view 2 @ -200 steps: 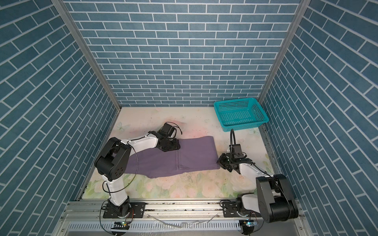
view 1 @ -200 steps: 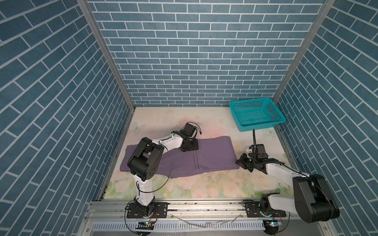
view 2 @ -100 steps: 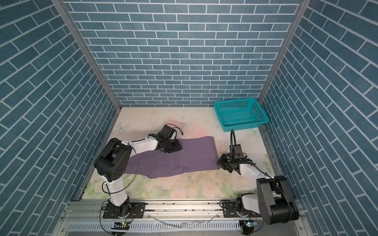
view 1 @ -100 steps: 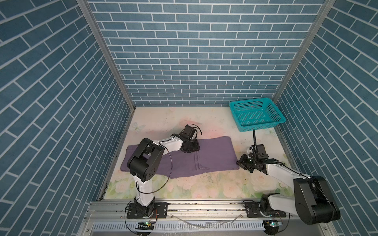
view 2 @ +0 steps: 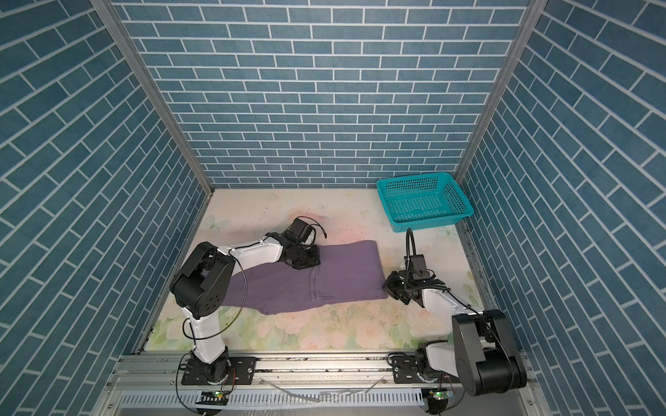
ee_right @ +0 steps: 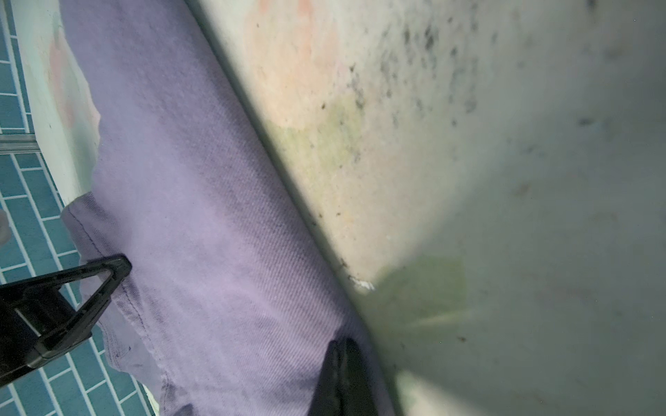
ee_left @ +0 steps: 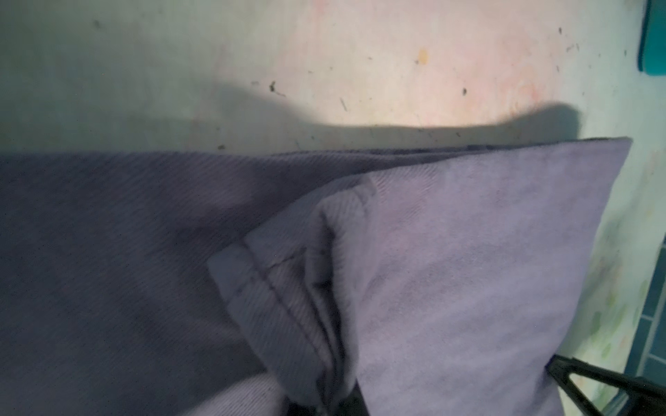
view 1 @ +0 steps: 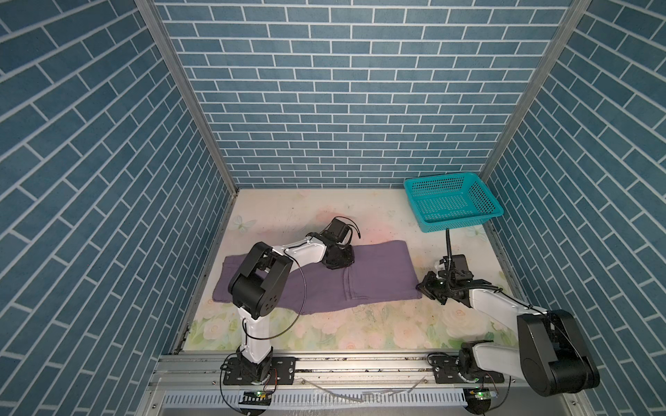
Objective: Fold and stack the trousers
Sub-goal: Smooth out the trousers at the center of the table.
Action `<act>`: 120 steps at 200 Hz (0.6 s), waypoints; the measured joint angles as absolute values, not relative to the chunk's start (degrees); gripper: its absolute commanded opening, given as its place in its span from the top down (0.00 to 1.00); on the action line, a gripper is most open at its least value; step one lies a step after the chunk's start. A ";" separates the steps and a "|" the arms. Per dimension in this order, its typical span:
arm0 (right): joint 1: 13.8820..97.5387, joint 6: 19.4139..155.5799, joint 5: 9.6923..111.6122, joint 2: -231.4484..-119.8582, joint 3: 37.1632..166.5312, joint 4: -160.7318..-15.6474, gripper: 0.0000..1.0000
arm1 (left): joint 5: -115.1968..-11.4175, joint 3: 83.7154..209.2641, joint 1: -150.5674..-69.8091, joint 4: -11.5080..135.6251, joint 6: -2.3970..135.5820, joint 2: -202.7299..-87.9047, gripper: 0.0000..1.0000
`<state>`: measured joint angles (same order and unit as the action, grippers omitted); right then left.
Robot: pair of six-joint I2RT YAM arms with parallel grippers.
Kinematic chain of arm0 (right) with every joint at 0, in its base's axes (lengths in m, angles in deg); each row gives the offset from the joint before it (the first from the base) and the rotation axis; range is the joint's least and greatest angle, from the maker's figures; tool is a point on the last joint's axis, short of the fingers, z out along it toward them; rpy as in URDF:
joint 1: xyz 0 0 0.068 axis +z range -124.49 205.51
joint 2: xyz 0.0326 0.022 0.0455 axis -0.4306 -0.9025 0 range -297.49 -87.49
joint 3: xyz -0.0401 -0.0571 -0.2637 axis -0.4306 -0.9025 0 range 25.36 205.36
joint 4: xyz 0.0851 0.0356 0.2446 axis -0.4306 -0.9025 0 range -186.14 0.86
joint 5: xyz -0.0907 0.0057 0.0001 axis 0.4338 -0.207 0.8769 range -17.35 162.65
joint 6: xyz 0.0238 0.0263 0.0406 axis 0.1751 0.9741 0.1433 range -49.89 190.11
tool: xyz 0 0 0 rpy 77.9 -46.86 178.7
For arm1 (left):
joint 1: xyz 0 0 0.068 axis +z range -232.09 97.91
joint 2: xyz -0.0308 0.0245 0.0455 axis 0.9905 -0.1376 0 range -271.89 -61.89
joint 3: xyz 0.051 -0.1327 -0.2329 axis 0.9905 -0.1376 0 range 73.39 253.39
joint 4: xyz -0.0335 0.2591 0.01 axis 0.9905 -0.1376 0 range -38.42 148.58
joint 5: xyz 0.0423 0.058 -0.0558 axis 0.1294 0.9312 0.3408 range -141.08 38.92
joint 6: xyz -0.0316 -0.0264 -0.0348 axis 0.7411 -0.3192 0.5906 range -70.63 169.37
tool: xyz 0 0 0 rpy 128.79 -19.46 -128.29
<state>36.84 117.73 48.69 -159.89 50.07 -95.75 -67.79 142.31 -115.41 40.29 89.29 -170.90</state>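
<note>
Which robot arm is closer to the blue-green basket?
The right. The right gripper sits at the trousers' end, just in front of the basket; the left gripper is at their middle, farther away.

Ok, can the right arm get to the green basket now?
Probably yes, for reach: only bare table lies between the right claw and the basket, with nothing in the way. And that claw is open over the end of the trousers, so it wouldn't have to let go first.

Seen from above, we have the floral-printed table [view 1: 364, 326]. The purple trousers [view 1: 382, 277] lie flat across its centre, running from nine to three o'clock; the teal basket [view 1: 461, 224] stands at two o'clock, apart from them.
</note>
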 measured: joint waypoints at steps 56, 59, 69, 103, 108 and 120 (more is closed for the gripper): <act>36.84 114.51 47.53 -157.00 50.22 -98.16 0.75 | -67.20 146.20 -115.50 33.32 88.49 -168.95 0.99; 36.84 113.66 47.33 -156.66 50.33 -98.38 0.71 | -67.18 146.38 -115.50 32.77 88.40 -168.56 0.99; 36.84 112.70 46.43 -155.39 50.94 -99.14 0.64 | -67.07 146.62 -115.50 31.77 88.24 -167.47 0.99; 36.84 107.91 45.17 -152.09 55.53 -101.96 0.52 | -66.32 146.51 -115.50 29.41 88.00 -165.24 0.99; 36.84 107.32 45.06 -152.02 56.12 -102.18 0.51 | -66.17 146.33 -115.45 29.28 87.92 -165.22 0.99; 36.84 106.41 44.79 -152.02 56.93 -102.44 0.51 | -65.78 145.57 -115.24 29.04 87.70 -165.22 0.99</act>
<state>36.84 106.41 44.79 -152.02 56.93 -102.44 -65.78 145.57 -115.24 29.04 87.70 -165.22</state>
